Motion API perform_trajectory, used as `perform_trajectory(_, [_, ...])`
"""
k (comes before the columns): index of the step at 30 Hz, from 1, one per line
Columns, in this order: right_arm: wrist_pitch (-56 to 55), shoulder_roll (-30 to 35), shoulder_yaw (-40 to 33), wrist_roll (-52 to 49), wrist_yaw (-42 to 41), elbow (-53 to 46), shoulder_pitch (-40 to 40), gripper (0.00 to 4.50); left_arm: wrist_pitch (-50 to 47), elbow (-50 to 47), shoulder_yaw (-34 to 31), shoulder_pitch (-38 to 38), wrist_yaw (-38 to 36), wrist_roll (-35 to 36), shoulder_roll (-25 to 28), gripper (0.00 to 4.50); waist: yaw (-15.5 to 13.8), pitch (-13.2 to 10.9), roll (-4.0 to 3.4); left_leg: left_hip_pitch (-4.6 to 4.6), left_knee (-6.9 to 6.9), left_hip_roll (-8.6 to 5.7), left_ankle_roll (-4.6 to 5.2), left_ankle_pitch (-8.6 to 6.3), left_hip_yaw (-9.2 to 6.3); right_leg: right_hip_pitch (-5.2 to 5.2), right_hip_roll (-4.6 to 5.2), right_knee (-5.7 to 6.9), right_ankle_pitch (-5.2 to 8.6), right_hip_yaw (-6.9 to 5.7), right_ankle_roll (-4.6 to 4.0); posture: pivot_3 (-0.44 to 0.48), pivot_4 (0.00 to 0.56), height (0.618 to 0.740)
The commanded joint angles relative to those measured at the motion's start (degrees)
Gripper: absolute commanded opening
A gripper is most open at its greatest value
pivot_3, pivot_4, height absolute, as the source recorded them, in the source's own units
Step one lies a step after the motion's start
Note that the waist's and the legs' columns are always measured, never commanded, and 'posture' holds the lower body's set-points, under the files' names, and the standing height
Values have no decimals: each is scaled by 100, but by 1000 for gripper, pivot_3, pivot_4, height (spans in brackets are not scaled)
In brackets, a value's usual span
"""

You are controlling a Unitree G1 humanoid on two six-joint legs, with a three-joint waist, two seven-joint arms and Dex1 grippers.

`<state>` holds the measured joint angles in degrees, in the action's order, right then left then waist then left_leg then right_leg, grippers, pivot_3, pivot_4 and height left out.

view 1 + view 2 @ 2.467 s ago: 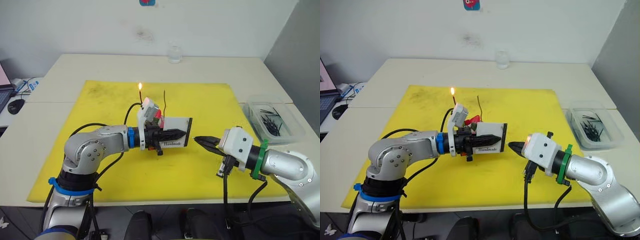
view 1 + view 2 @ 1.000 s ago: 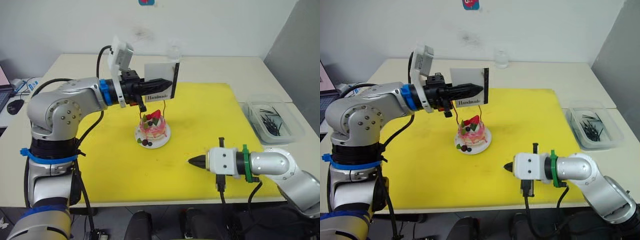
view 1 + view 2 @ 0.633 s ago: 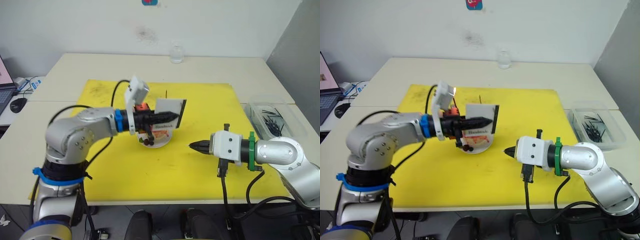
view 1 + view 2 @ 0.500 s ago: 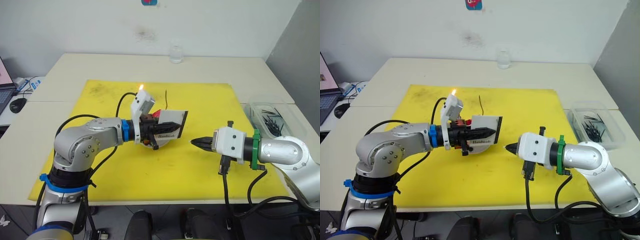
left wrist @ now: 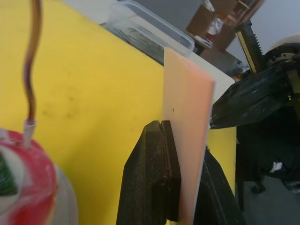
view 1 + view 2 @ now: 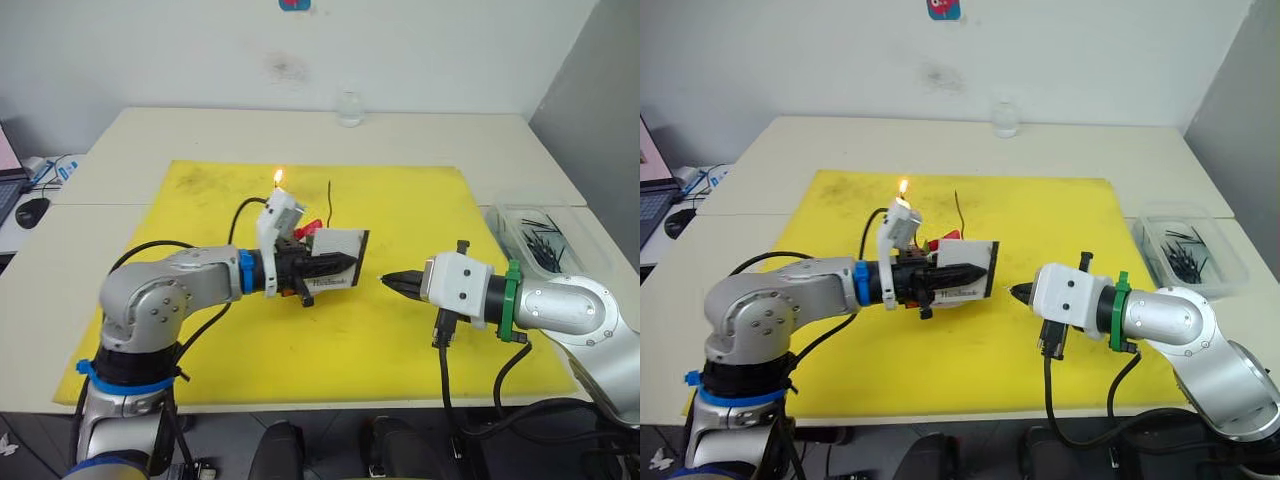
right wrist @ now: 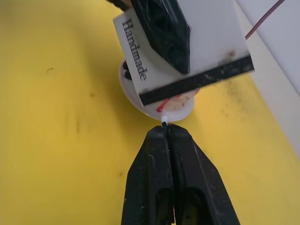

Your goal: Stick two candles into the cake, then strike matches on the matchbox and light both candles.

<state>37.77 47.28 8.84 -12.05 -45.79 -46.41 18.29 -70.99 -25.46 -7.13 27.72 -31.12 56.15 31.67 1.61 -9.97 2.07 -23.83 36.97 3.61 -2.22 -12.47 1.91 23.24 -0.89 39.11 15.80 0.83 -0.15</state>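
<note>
Since 0.5 s ago your L gripper [image 6: 345, 262] shifted slightly, fingers clamped on matchbox [image 6: 335, 262], held upright in front of cake [image 5: 28, 187]. R gripper [image 7: 165, 133], fingers pressed together, pinches match [image 7: 164, 120] just beside box's strip. One candle [image 6: 279, 186] burning.

Matchbox [image 7: 187, 51] matt white card; container [image 6: 545, 240] clear glossy plastic.
</note>
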Motion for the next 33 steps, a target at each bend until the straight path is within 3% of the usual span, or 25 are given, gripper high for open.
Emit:
perform_trajectory(1, [-216, 60, -146, 19, -7, -86, -38, 35, -159, -504, -459, -302, 227, 448, 151, 0, -4, 0, 0, 0, 0, 0, 0, 0, -1, 0, 0, 0, 0, -1, 0, 0, 150, 729])
perform_trajectory(17, [-646, 146, -102, 37, -227, 178, -76, 35, 294, -1184, -320, -1297, 768, 530, 219, 0, -19, 0, 1, 3, 2, -1, 1, 0, -3, -3, 6, 0, -2, -1, 3, 0, 150, 729])
perform_trajectory(33, [-735, 306, -167, -11, -400, 223, -103, 35, 412, -1084, -135, -1407, 1189, 802, -99, 0, -27, 0, 1, 3, 3, -3, 1, 0, -2, -4, 6, 0, -3, 0, 2, 0, 150, 729])
